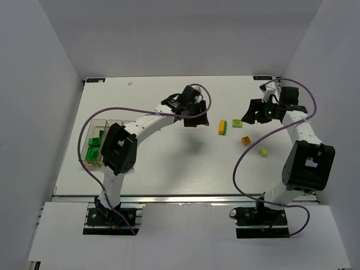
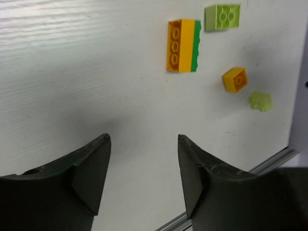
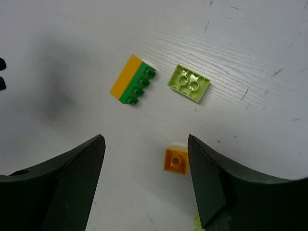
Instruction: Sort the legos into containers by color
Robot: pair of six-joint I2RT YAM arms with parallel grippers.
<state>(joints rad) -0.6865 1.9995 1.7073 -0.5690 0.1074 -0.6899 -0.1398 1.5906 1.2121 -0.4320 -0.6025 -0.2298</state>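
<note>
Four legos lie on the table between my grippers. An orange brick joined to a dark green one [image 1: 223, 127] [image 2: 183, 45] [image 3: 133, 79] is nearest the left gripper. Beside it sit a pale yellow-green brick [image 1: 237, 122] [image 2: 222, 17] [image 3: 189, 83], a small orange brick [image 1: 246, 140] [image 2: 235, 79] [image 3: 176, 160] and a small pale piece [image 1: 263, 152] [image 2: 261, 101]. The left gripper [image 1: 197, 119] [image 2: 143, 137] hangs open and empty left of them. The right gripper [image 1: 248, 118] [image 3: 145, 137] is open above them, with the small orange brick close to its right finger. The clear containers [image 1: 107, 125] stand at the far left; the leftmost holds green bricks [image 1: 94, 147].
The left arm's elbow [image 1: 119, 149] covers part of the container row. White walls close in the table on the left, back and right. The table's front metal edge [image 1: 185, 198] [image 2: 276, 159] runs in front of the arm bases.
</note>
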